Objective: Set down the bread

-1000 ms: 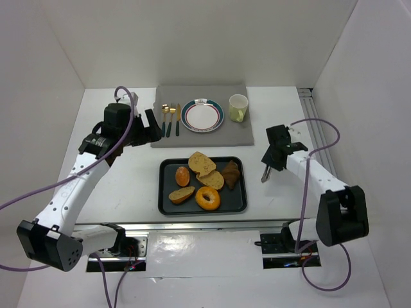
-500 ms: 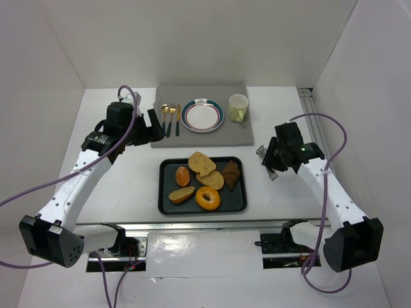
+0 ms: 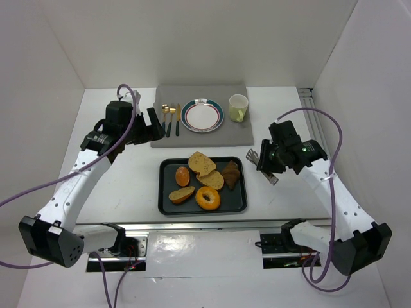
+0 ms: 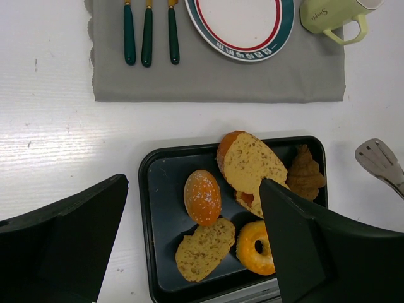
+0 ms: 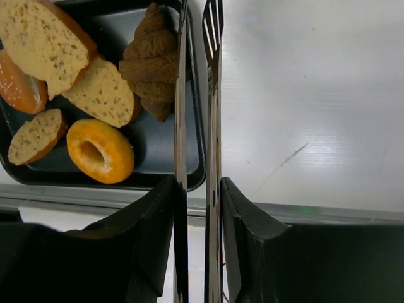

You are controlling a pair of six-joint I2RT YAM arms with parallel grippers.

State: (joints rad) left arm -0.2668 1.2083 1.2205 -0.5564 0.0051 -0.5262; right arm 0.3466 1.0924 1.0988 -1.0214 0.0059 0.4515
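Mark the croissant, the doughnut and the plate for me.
croissant (image 5: 151, 63), right wrist view, middle of its body.
doughnut (image 5: 120, 165), right wrist view, ring beside the hole.
plate (image 4: 243, 12), left wrist view, bare white centre.

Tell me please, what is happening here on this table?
The right tool grips a pair of metal tongs, and their tips are near the right edge of the dark tray, beside the croissant. All the bread pieces lie in the tray, and the plate on the grey mat is empty. The left tool hovers open and holds nothing.
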